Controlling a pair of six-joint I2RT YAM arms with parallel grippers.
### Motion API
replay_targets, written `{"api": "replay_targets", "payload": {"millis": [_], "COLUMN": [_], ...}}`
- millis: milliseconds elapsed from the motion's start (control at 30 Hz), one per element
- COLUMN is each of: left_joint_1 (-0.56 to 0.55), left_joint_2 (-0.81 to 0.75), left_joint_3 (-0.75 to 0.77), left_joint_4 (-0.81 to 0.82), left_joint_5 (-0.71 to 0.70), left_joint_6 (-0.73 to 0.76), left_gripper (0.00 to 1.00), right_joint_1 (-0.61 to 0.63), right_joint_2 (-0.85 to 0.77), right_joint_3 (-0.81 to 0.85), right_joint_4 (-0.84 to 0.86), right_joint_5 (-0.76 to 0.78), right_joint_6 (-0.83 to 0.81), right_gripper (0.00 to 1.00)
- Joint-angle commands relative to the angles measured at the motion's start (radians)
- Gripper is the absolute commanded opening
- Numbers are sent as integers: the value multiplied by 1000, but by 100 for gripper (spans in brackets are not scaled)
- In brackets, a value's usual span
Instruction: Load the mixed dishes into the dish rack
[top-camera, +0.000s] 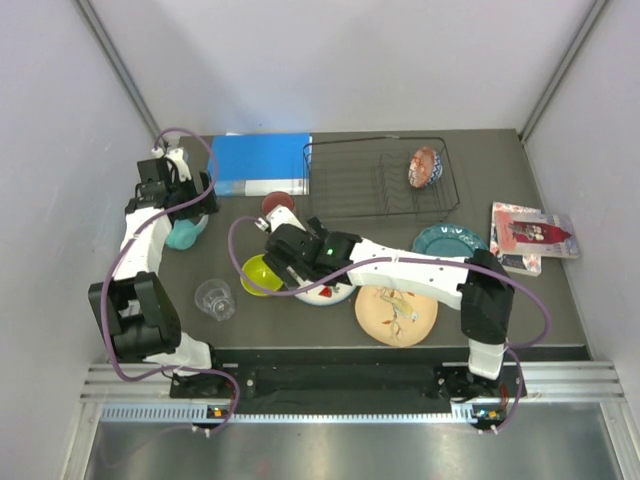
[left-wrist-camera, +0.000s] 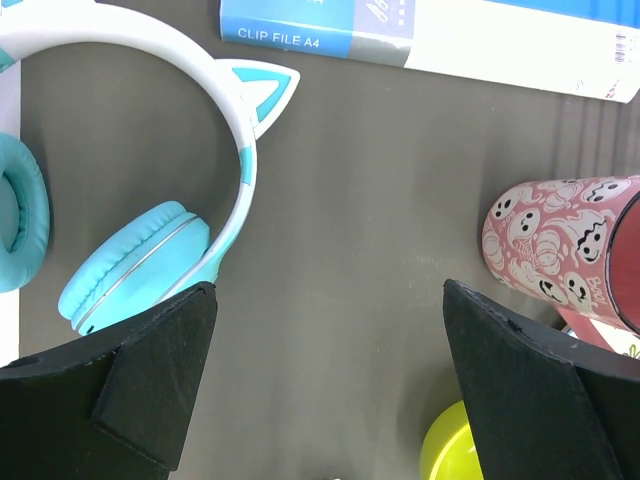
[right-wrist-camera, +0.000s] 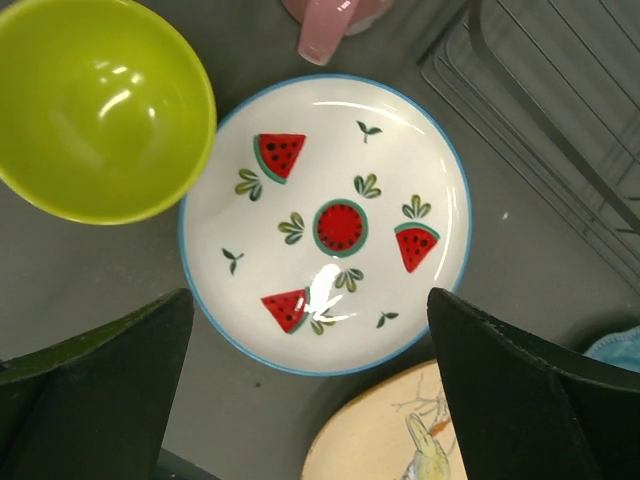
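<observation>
The dish rack (top-camera: 380, 180) sits at the far side of the worktop (top-camera: 540, 300), just right of the blue book (top-camera: 262, 163). Only the red patterned bowl (top-camera: 425, 167) is inside it, near its right end. The other dishes are on the worktop in front of the rack.

The right fingers (right-wrist-camera: 100, 400) are spread wide and hold nothing. They hover over the white plate (right-wrist-camera: 325, 225), which has watermelon slices and green leaves painted on it and lies flat between them. The lime bowl (right-wrist-camera: 100, 105) is just to the left of that plate, its rim close to or touching the plate's edge. The peach plate (right-wrist-camera: 400, 435) lies at the plate's near edge. A corner of the teal scalloped plate (top-camera: 450, 240) shows to the right, in front of the rack's right end.

The left fingers (left-wrist-camera: 120, 400) are also wide open and empty, over bare worktop. The teal cat-ear headphones (left-wrist-camera: 150, 260) lie just to their left and the red tumbler (left-wrist-camera: 555, 250), printed with white faces, to their right, near the rack's front left corner. The clear glass (top-camera: 215, 298) stands alone near the left arm, left of the lime bowl. A printed red-and-white packet (top-camera: 530, 235) lies at the worktop's right edge.
</observation>
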Motion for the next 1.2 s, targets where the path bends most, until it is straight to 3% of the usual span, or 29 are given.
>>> {"api": "replay_targets", "payload": {"millis": [0, 133, 300, 833, 1167], "left_joint_1": [8, 9, 9, 9, 9], "left_joint_2": [-18, -9, -10, 0, 5], "left_joint_3": [-16, -21, -15, -21, -35], "left_joint_4": [60, 63, 62, 60, 57], "left_joint_5": [18, 14, 9, -2, -17], "left_joint_6": [-7, -5, -4, 10, 18], "left_gripper": [99, 99, 99, 99, 99], "right_joint_1": [-25, -74, -99, -99, -102], "right_joint_2": [-64, -69, 2, 161, 284], "right_joint_3": [-5, -63, -25, 40, 118], "right_joint_4": [117, 252, 274, 320, 314], "right_joint_5": [-125, -266, -340, -391, -451], "right_joint_6": [5, -1, 0, -52, -64], "right_gripper": [100, 100, 99, 92, 77]}}
